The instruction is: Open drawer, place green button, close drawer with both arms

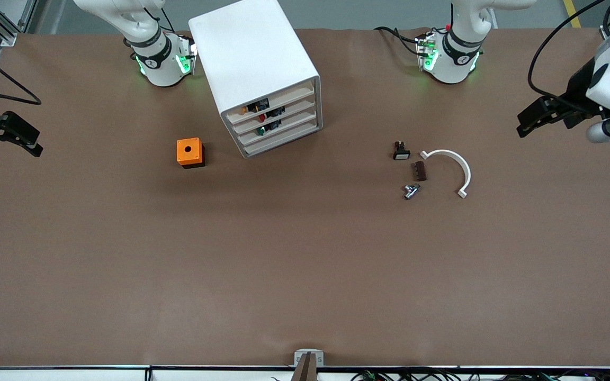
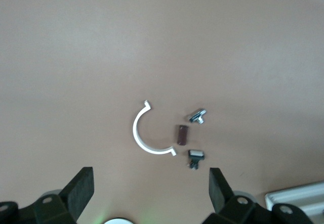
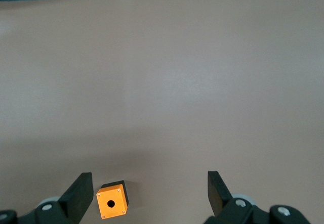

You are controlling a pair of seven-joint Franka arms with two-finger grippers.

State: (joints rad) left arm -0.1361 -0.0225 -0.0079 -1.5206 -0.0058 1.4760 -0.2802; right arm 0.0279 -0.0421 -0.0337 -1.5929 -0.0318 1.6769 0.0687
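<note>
The white cabinet stands toward the robots' side of the table, and all its drawers are shut. The drawer, third from the top, shows the button's green cap through its pale front. My left gripper hangs open and empty in the air over the left arm's end of the table; its own view shows the jaws wide apart. My right gripper hangs open and empty over the right arm's end, with jaws wide apart in its own view. Both are well away from the cabinet.
An orange cube with a round hole sits beside the cabinet toward the right arm's end. Toward the left arm's end lie a black button with a white cap, a brown piece, a metal part and a white arc.
</note>
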